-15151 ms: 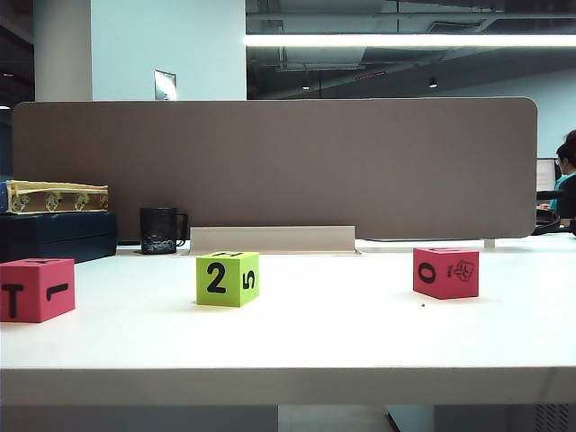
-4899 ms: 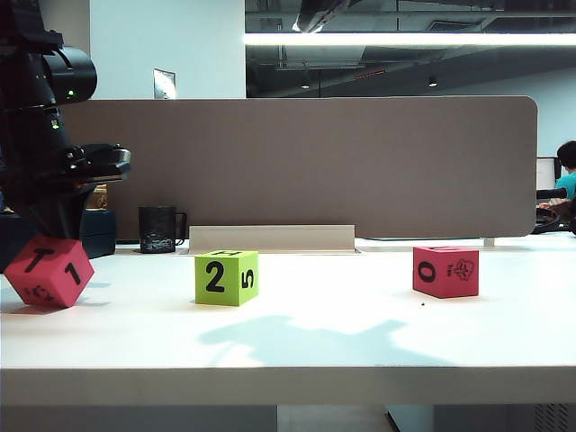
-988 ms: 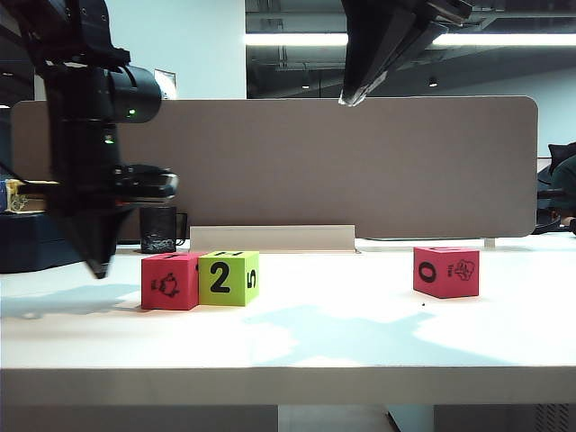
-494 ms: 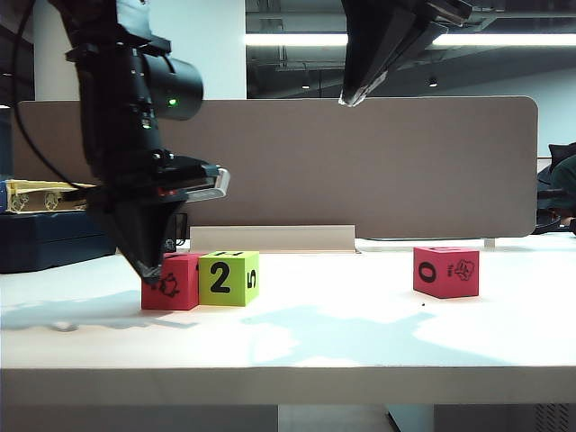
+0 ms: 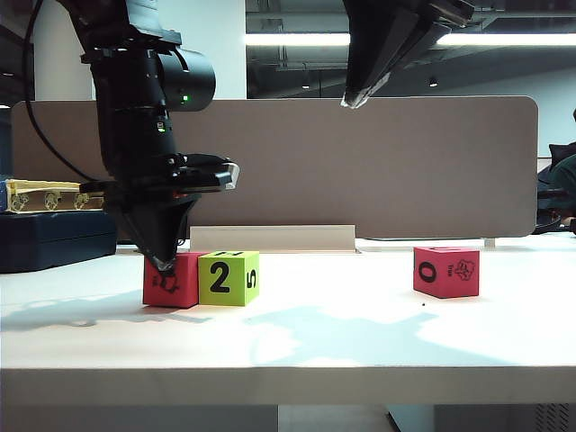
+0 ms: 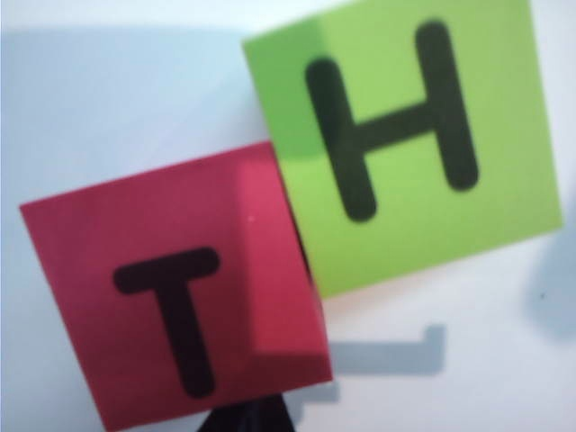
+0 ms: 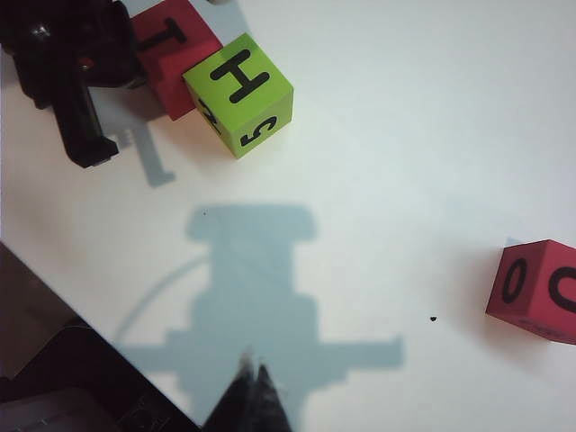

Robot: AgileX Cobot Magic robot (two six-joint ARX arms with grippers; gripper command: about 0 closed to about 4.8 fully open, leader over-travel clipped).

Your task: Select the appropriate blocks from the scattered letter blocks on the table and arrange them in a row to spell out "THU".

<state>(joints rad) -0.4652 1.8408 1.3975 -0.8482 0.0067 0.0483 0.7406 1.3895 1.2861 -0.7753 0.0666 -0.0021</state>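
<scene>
Left of centre, T and H blocks touch; U block waits far right.
Left gripper (image 5: 164, 263), jaws closed, at red T block (image 5: 171, 280) could shove it or green H block (image 5: 228, 278) askew; right gripper (image 5: 353, 97), closed, hangs high; U block (image 5: 446, 272) untouched.

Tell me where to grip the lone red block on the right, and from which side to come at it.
Grip the red block across two opposite side faces, coming from above. It sits flat on the table, apart from the others, so nothing blocks its sides. The right gripper, shut and high above the table, seems nearer; the left gripper is at the T block.
</scene>
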